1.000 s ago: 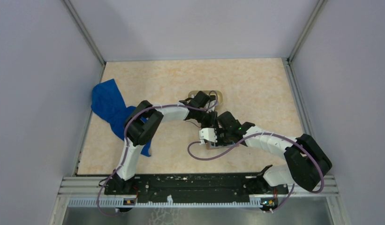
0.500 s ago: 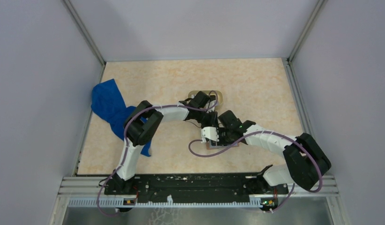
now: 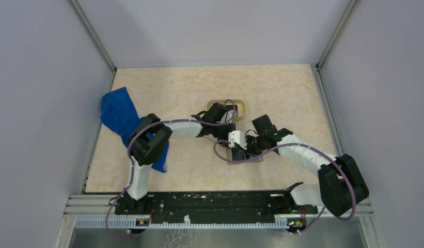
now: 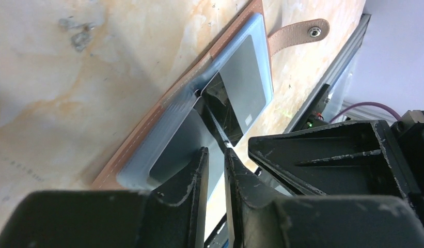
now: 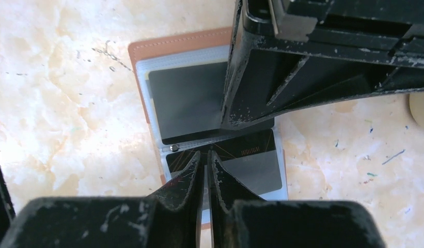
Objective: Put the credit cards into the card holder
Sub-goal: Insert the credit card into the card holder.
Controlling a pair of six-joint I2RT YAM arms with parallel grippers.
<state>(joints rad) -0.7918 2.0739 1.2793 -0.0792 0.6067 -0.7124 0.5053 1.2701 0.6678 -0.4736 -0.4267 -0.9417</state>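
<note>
Right wrist: we see dark flat credit cards (image 5: 186, 101) sleeved in the tan leather card holder (image 5: 173, 41), probably nearly done; right gripper (image 5: 205, 155) shut, left gripper (image 4: 215, 150) unclear.

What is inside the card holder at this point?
A black card sits in one clear pocket of the open card holder. The next pocket looks dark; card or backing is unclear. The left hand covers the rest.

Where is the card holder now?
The card holder lies open on the table, just right of centre in the top view, under the left gripper and right gripper.
</note>
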